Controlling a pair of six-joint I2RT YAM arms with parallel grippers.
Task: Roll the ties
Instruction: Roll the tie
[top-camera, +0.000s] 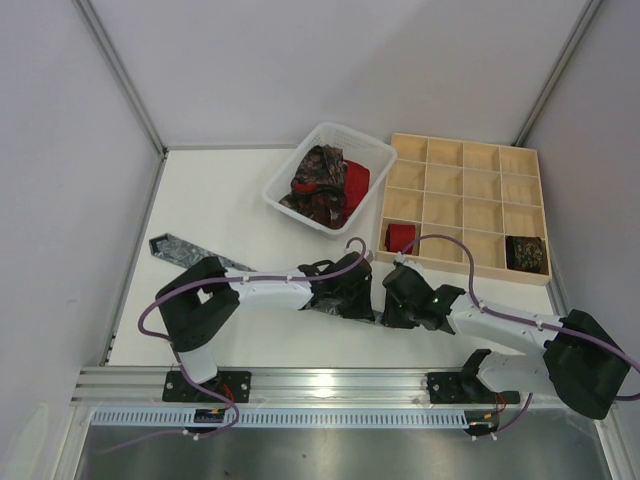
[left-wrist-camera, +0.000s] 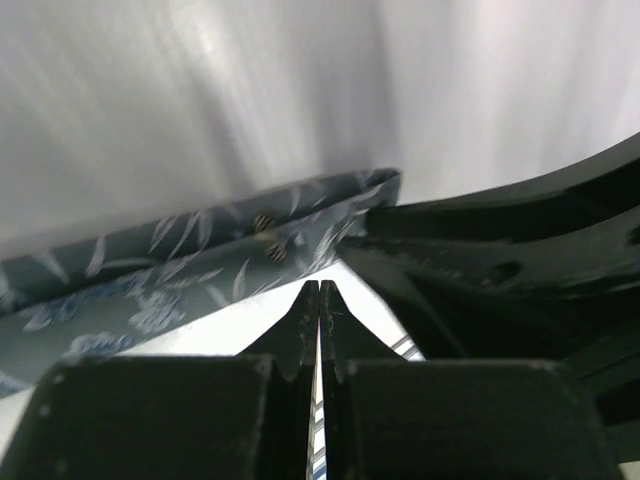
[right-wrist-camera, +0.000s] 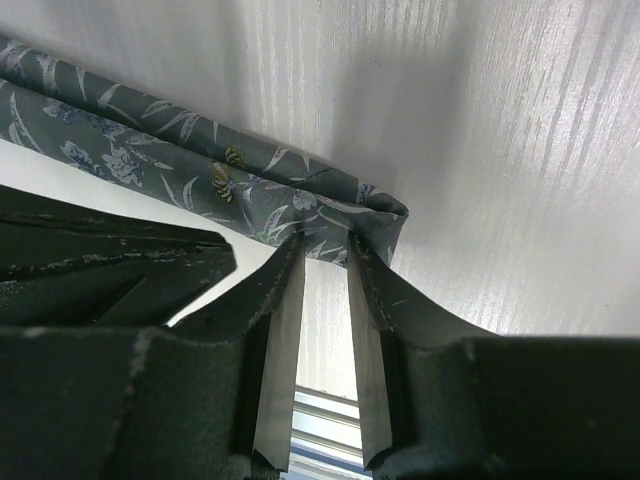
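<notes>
Find the grey tie (top-camera: 168, 246) stretched flat across the surface (top-camera: 220, 200): wide end at the far left, length running under the left arm, doubled-over end (right-wrist-camera: 385, 212) just ahead of both tools. Expect light, limp, fairly slick cloth with no stiffness of its own, likely to slide or spring open unless kept pressed. Best taken at that fold, across the full width, for evenly stacked turns. See the left tool (left-wrist-camera: 318, 295) closed tight on nothing, tips just short of the tie's near edge. See the right tool (right-wrist-camera: 327, 252) part-way open, tips at the fold's edge, bare surface showing in the gap, no sure hold on the cloth. Mind the crowding: tools almost nose to nose, wooden tray (top-camera: 465, 267) just beyond the right one, white basket (top-camera: 278, 197) of loose ties (top-camera: 322, 180) further back. Look left for open room, along the tie's own line.
</notes>
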